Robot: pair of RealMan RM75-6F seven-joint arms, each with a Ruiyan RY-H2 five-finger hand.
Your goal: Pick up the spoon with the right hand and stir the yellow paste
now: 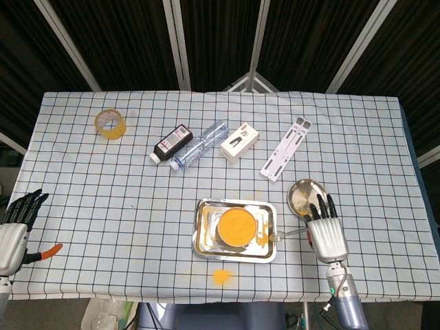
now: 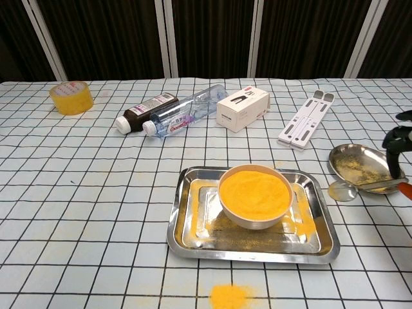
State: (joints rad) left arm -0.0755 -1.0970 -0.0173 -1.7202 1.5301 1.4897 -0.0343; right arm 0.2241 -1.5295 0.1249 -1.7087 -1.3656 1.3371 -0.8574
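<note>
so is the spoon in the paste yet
No, the spoon, held by the right robot hand, hangs in the air just right of the tray, short of the bowl of paste.

The right hand [image 1: 325, 234] has a pale grey, ribbed back and black fingers [image 1: 318, 205] — below it, a silvery wrist with a small green light. The left hand [image 1: 14, 234] matches — grey, black-fingered, with an orange-red tip at its side.

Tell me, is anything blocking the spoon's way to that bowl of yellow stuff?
Nothing visible does. The right hand holds the spoon just right of the tray; only the tray's low rim and the bowl's side lie between, so it must go over them.
</note>
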